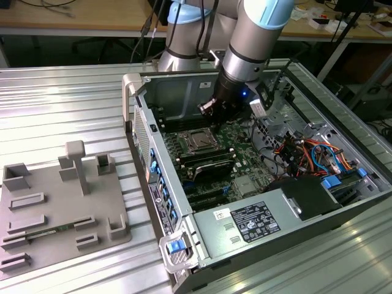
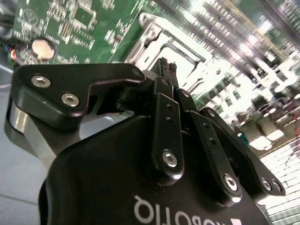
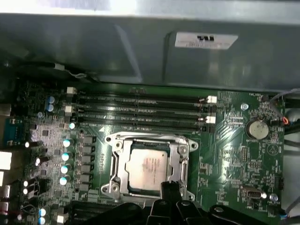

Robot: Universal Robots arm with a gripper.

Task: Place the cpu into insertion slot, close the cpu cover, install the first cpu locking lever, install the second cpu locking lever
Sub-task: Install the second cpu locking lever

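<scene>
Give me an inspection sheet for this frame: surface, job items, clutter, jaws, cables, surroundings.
Surface: ribbed metal table carrying an open computer case.
Job's things: cpu lies in the insertion slot; cpu cover appears flat around it.
Clutter: grey fixture tray on the exterior view's left.
Grippers: gripper close at the cover's edge, jaws drawn together on nothing seen.
Cables: orange and blue bundle inside the case.
Surroundings: wooden benches behind.

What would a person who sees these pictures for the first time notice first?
The open computer case on the ribbed metal table, with the robot arm reaching into it. In the first wrist view, the cpu lies in its silver-rimmed insertion slot on the green board, with the cpu cover down around it and the black end effector at the socket's edge.
</scene>
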